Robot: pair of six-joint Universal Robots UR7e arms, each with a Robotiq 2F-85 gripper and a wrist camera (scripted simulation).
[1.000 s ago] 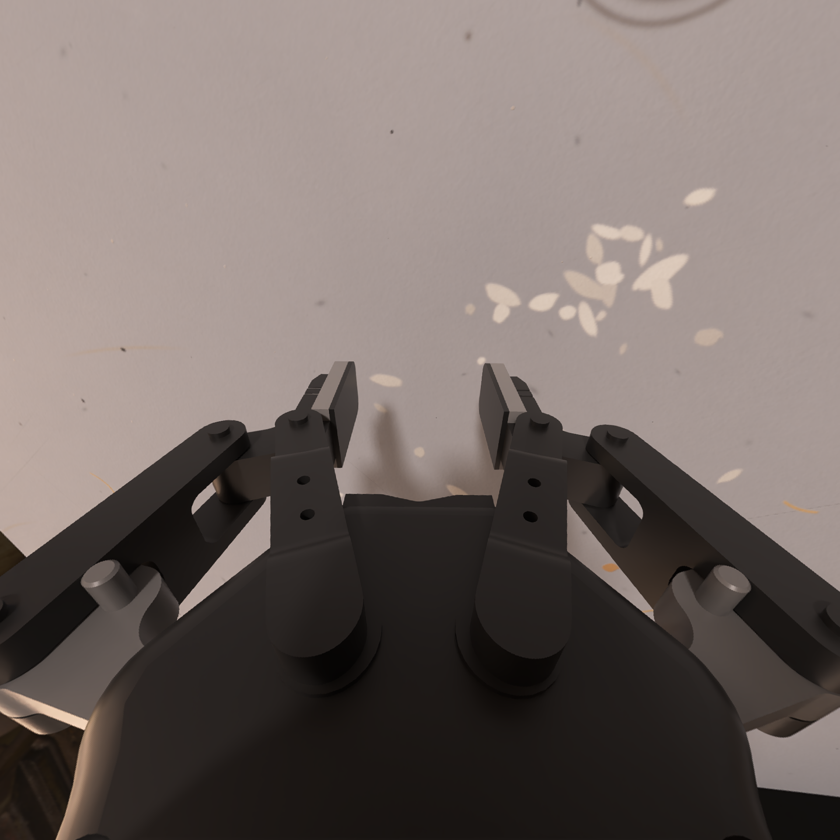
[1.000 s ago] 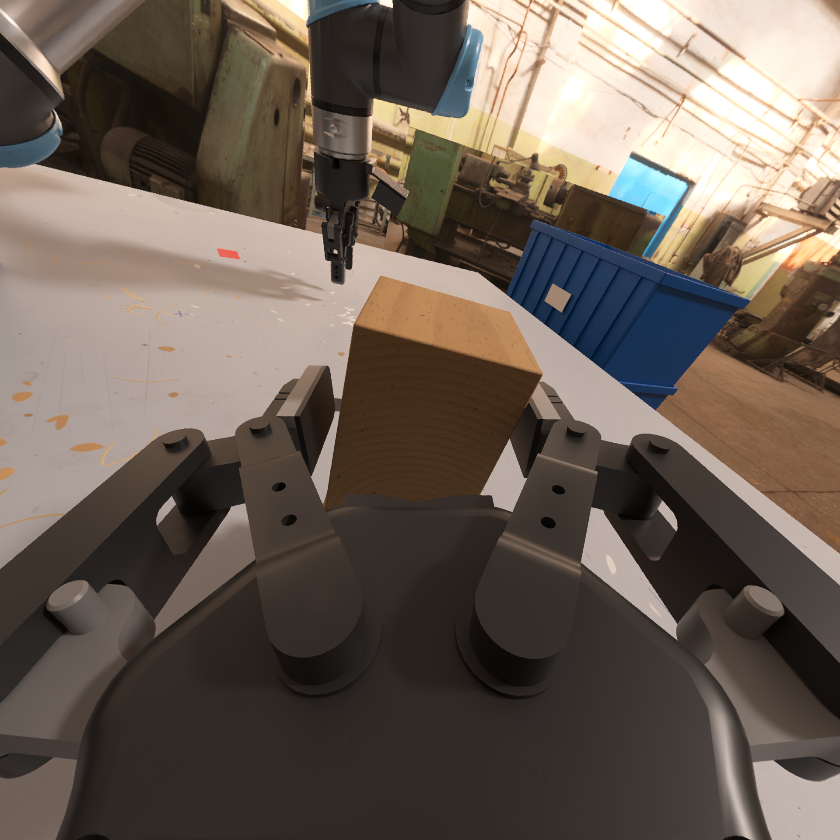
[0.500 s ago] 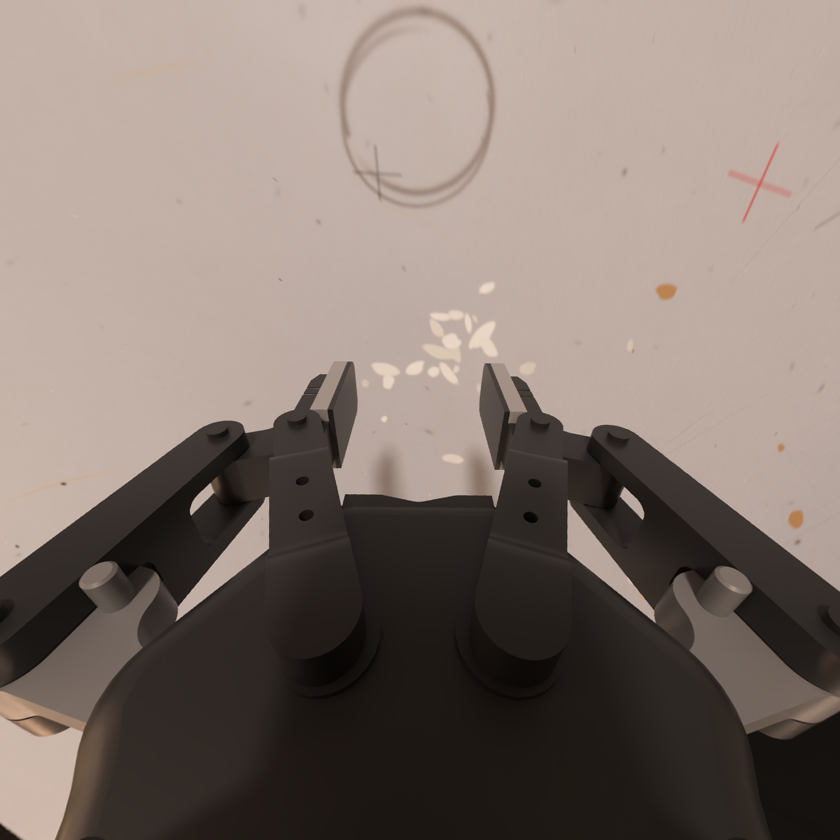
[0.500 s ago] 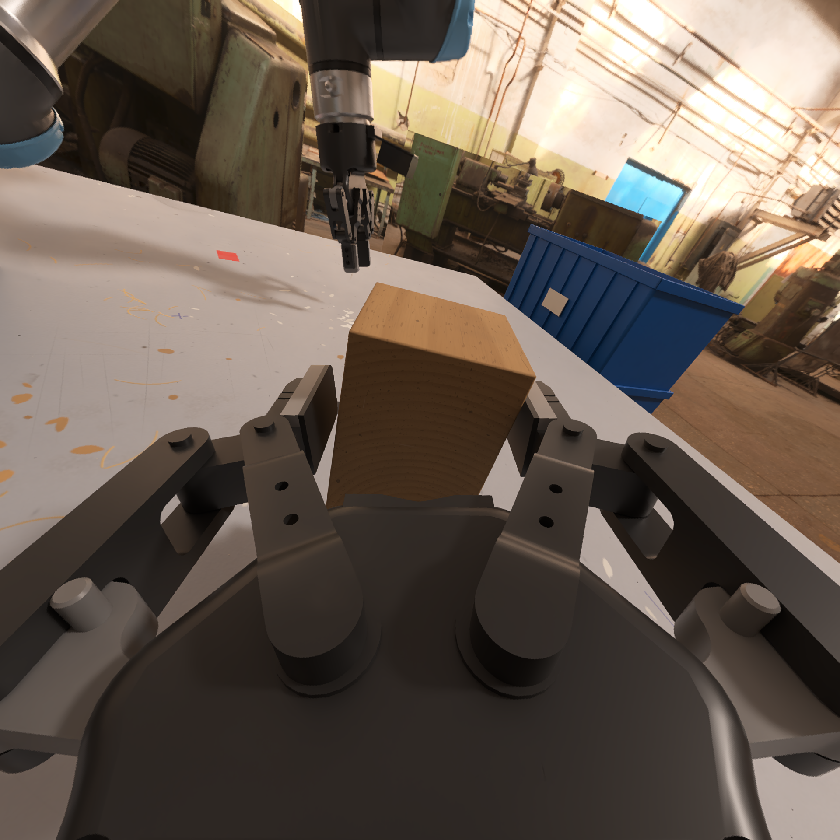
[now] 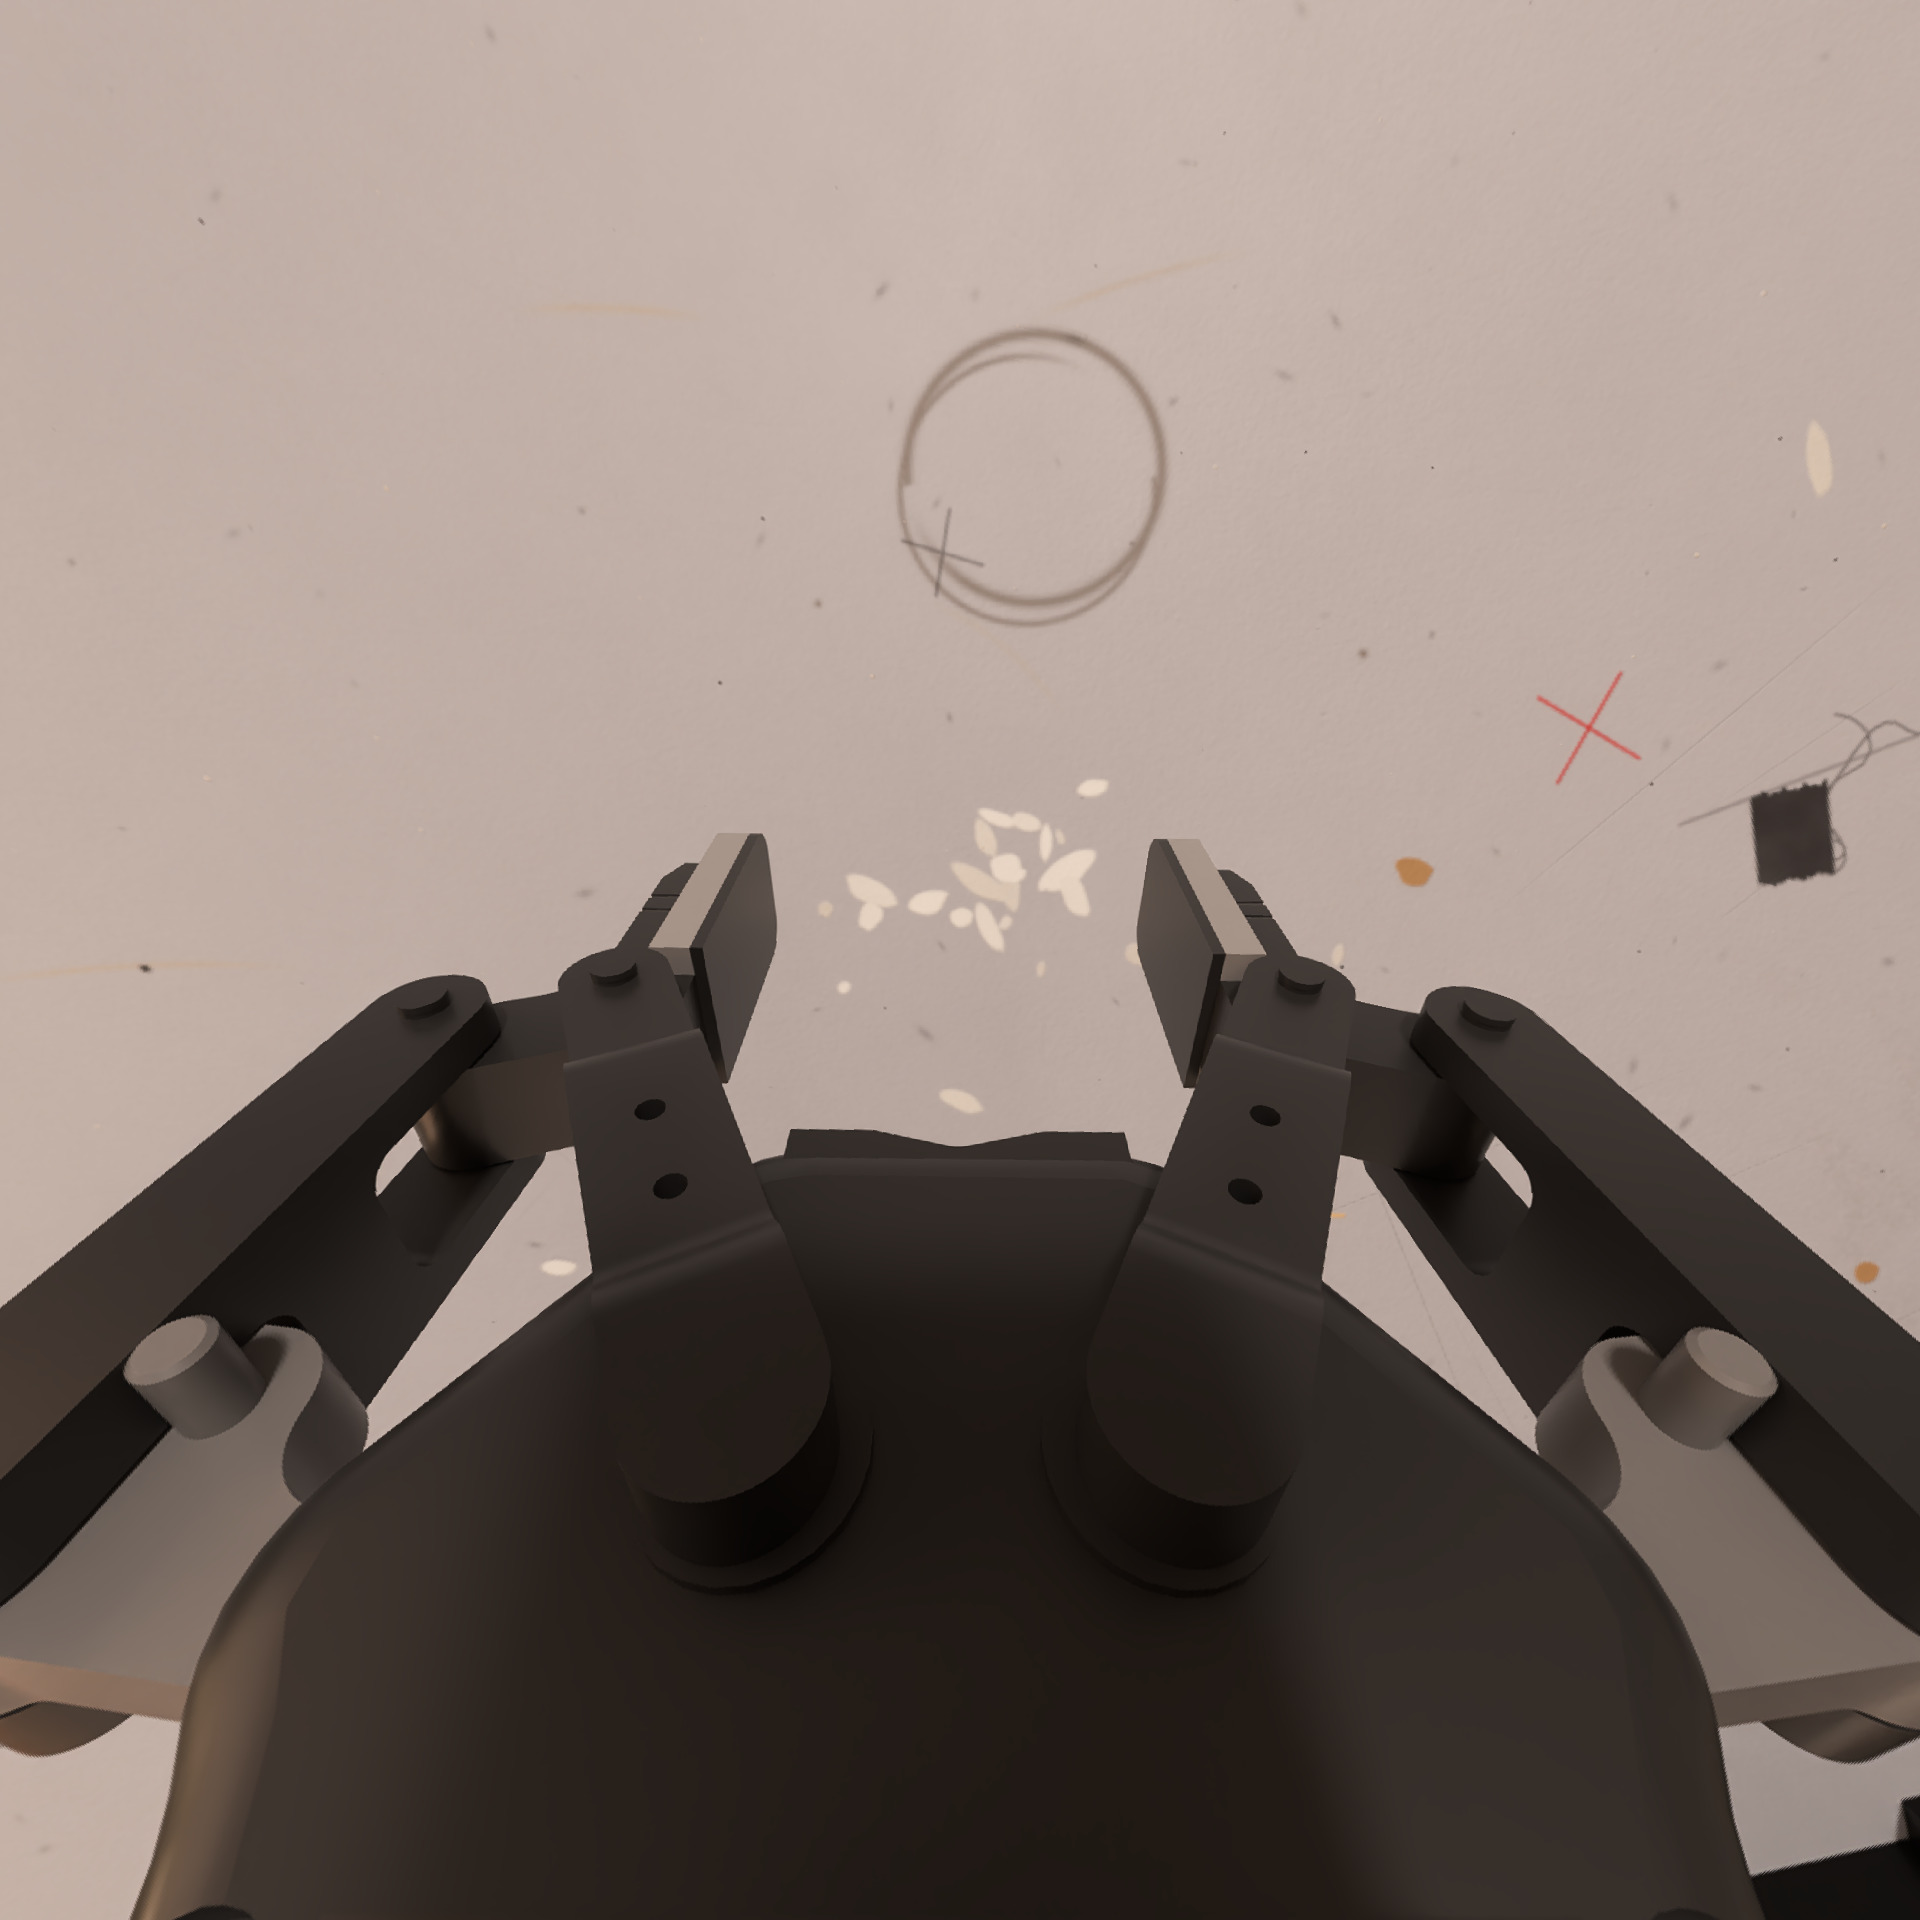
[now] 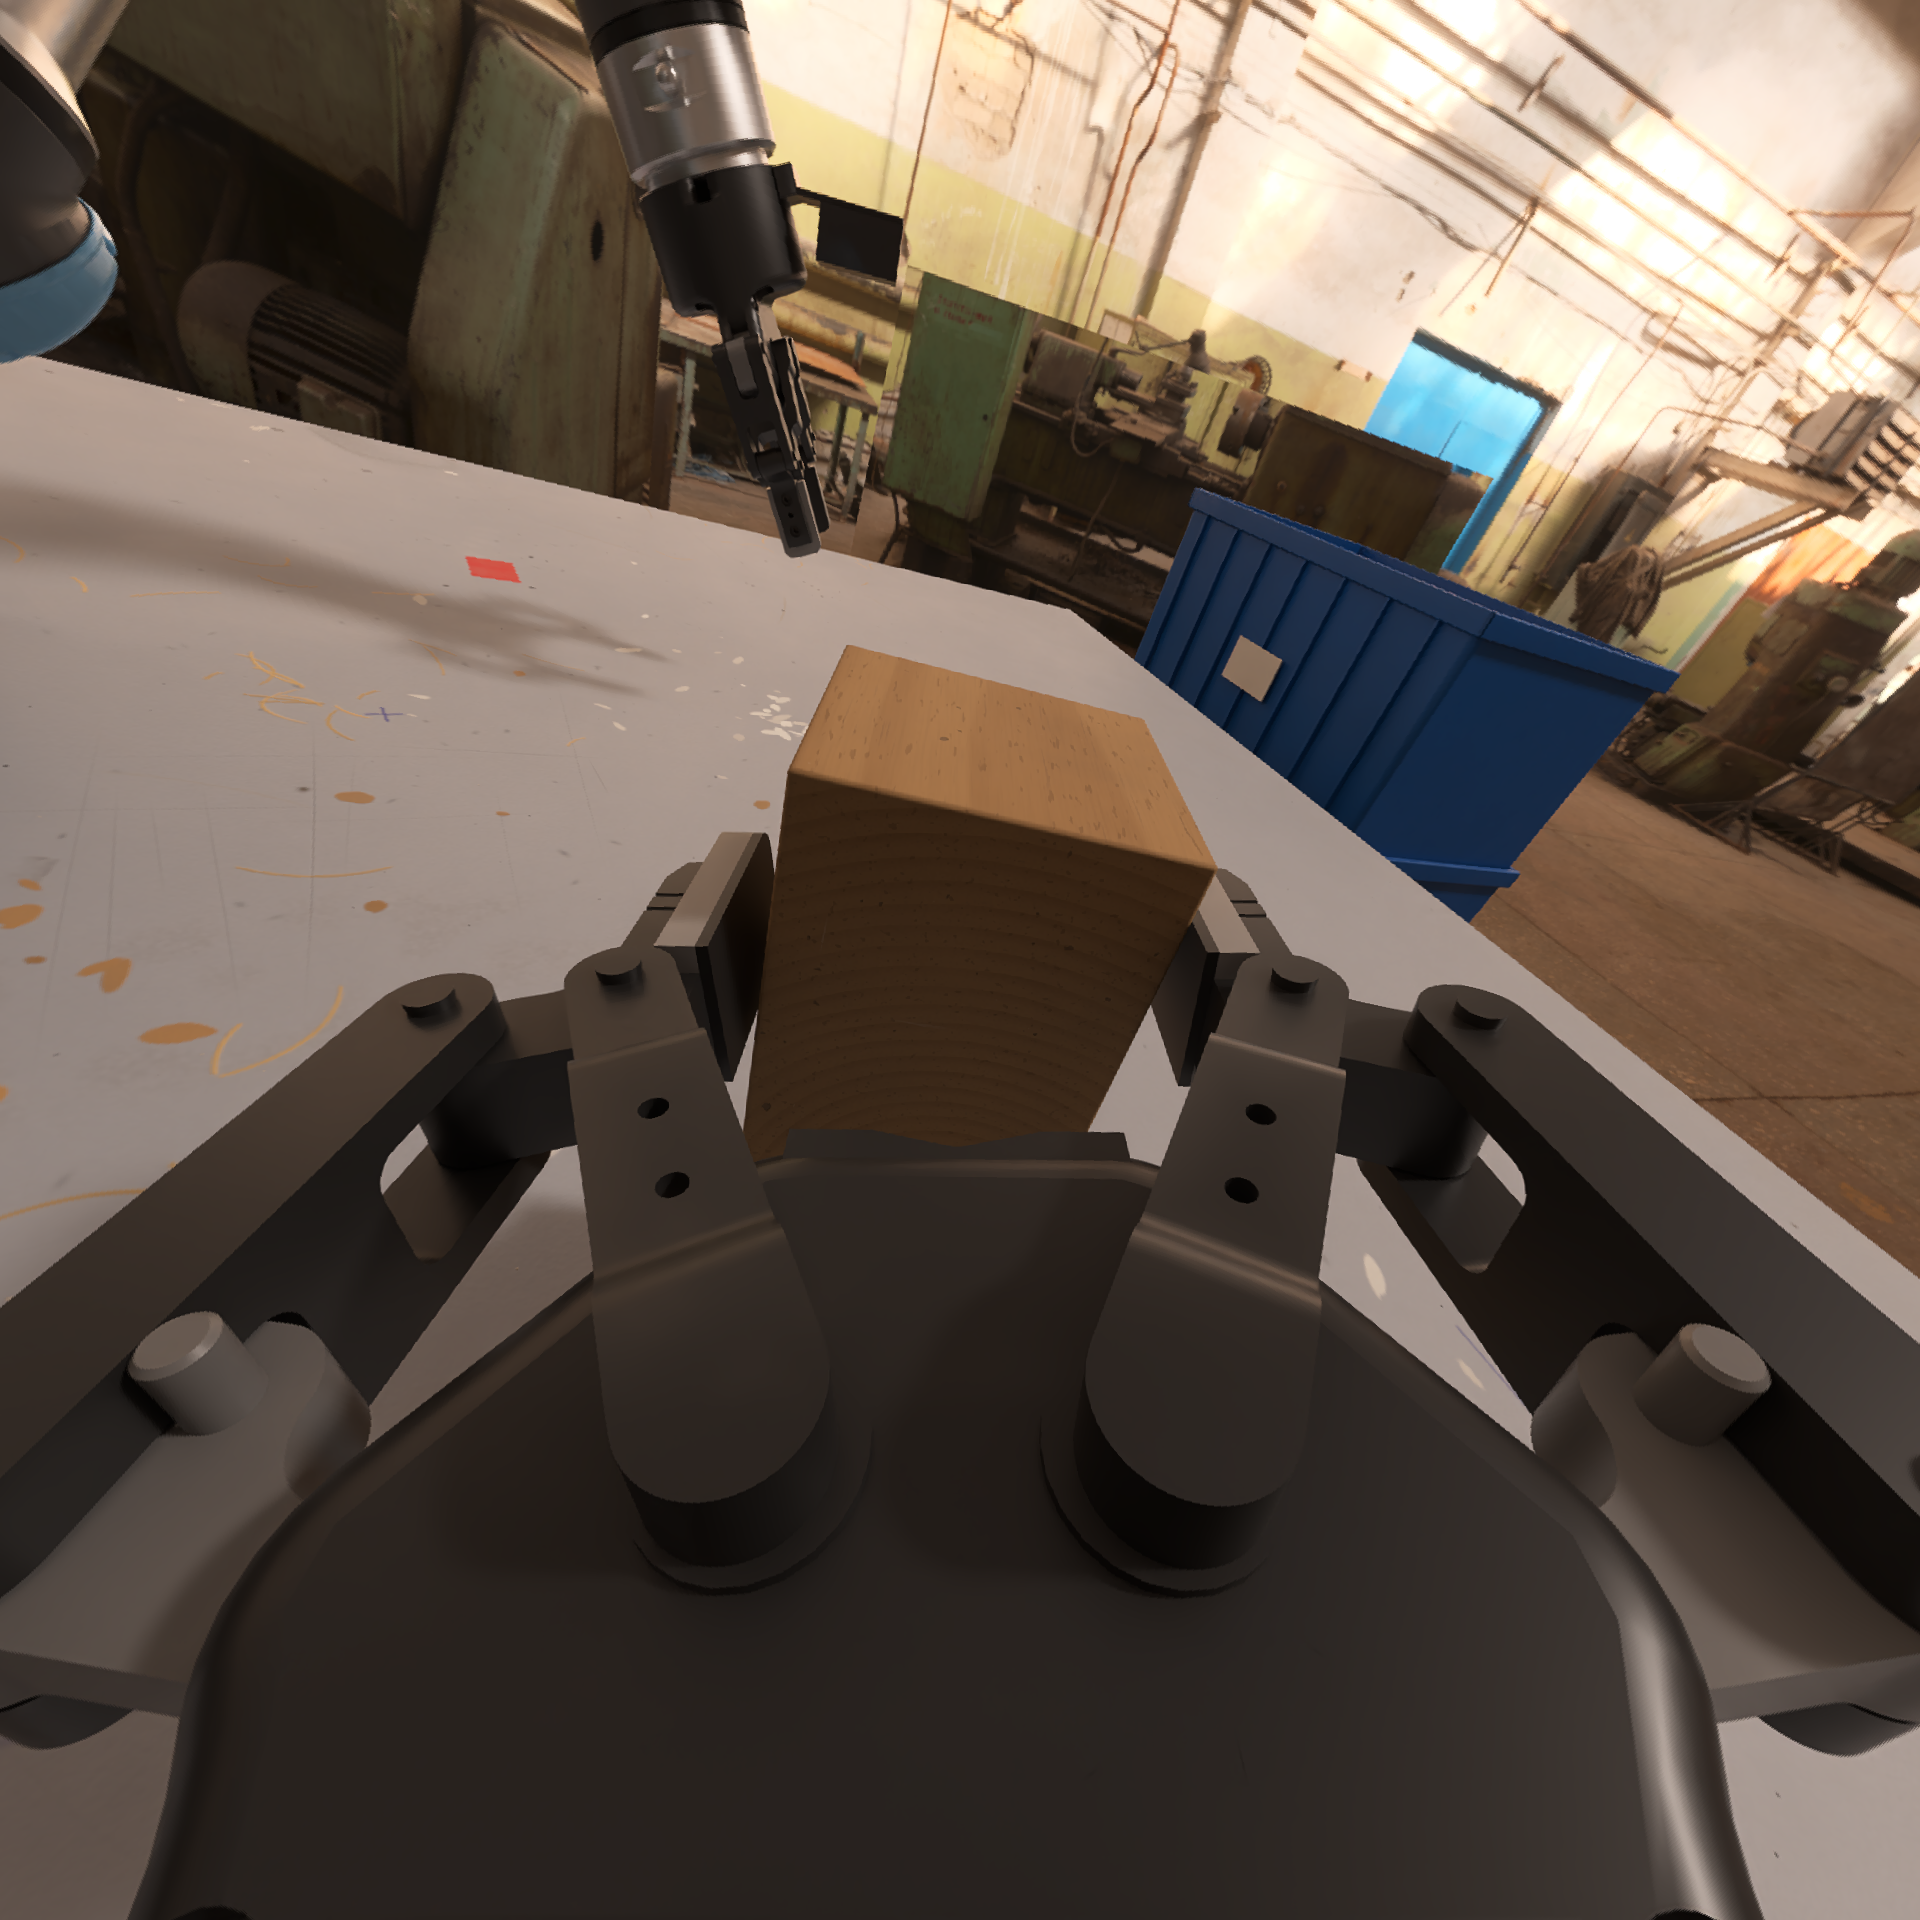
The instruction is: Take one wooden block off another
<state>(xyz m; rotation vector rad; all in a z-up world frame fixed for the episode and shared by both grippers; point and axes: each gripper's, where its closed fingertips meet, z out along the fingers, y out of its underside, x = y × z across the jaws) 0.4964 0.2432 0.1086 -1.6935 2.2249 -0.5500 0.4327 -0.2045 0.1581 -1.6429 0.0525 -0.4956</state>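
One wooden block (image 6: 977, 914) stands upright between the fingers of my right gripper (image 6: 982, 883). Both pads press on its sides, so the gripper is shut on it. The block's lower end is hidden behind the gripper body, and I cannot tell what it rests on. No second block shows in either view. My left gripper (image 5: 956, 883) is open and empty, pointing down at the white table (image 5: 416, 416). It also shows in the right wrist view (image 6: 795, 520), hanging above the table's far edge beyond the block.
The table bears a drawn circle (image 5: 1029, 478), a red cross (image 5: 1588, 727), a black patch (image 5: 1792, 847) and pale flecks. In the right wrist view a blue bin (image 6: 1403, 707) stands on the floor past the table's right edge, with machines behind.
My left gripper has risen away from the table and its fingers have spread wider. My right gripper's pads have closed in slightly against the block.
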